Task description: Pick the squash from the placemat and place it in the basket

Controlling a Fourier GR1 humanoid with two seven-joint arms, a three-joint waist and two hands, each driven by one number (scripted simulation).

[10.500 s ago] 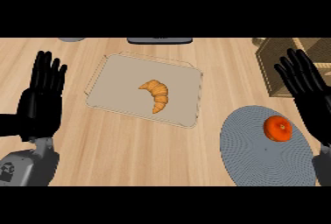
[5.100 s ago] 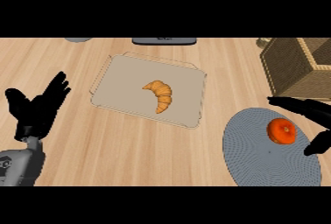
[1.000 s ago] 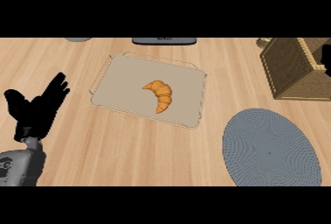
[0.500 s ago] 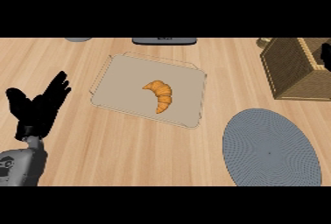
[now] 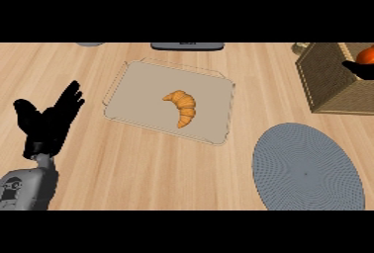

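The right hand (image 5: 361, 69) curls round the orange squash (image 5: 366, 53) over the basket (image 5: 326, 84); the left hand (image 5: 48, 121) rests open.

Left hand (image 5: 48, 123) open, upright; right hand (image 5: 359, 69) seemingly curled, mostly cropped.

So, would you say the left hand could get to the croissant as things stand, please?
Probably yes. The left hand rests open at the left of the view, and only bare counter and the tray's low edge lie between it and the croissant, which lies uncovered on the tray.
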